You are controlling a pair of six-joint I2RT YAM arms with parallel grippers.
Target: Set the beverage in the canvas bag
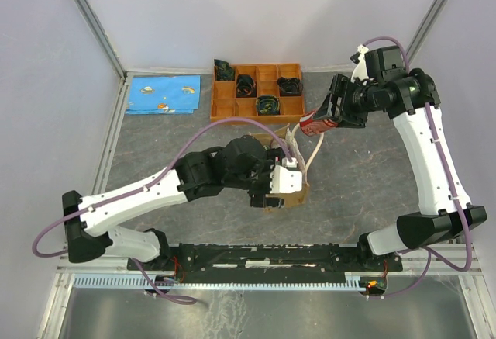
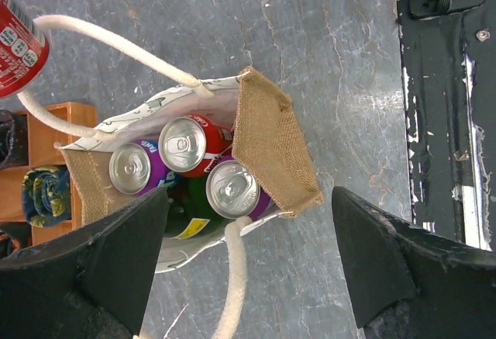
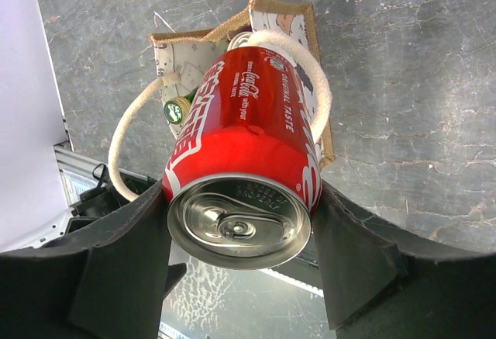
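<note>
My right tool [image 3: 242,191] grips the red can [image 3: 248,129]
My left tool [image 2: 249,199] gapes wide, empty, over the canvas bag [image 2: 271,145].

White-and-black arms [image 1: 132,195], trailing purple cables [image 1: 225,122]

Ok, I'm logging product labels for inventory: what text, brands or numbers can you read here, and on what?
"Coca-Cola": script on the red can.
"ORIGINAL TASTE": same can, beside the script.
The purple can in the canvas bag: lettering cut off, unreadable.
The green bottle, yellow label: too blurred.
</note>
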